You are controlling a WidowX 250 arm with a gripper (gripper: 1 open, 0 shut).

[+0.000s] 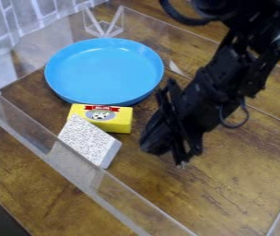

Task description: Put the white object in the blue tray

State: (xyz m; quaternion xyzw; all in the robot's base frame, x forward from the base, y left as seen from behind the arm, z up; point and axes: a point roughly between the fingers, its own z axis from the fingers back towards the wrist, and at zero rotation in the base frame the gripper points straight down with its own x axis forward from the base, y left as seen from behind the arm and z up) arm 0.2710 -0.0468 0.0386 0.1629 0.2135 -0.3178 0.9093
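Observation:
The white object (89, 140) is a speckled block that lies tilted on the wooden table, right by the front-left clear wall. The blue tray (106, 71) sits behind it, round and shallow, with nothing in it. My black gripper (177, 155) points down at the table to the right of the white object, a short gap away and not touching it. Its dark fingers blend into the arm, so how the jaws stand is unclear. Nothing shows between them.
A yellow box (102, 118) with a pictured label lies between the block and the tray, touching the block's back edge. Clear plastic walls (32, 138) border the table on the left and front. Bare wood stretches to the right.

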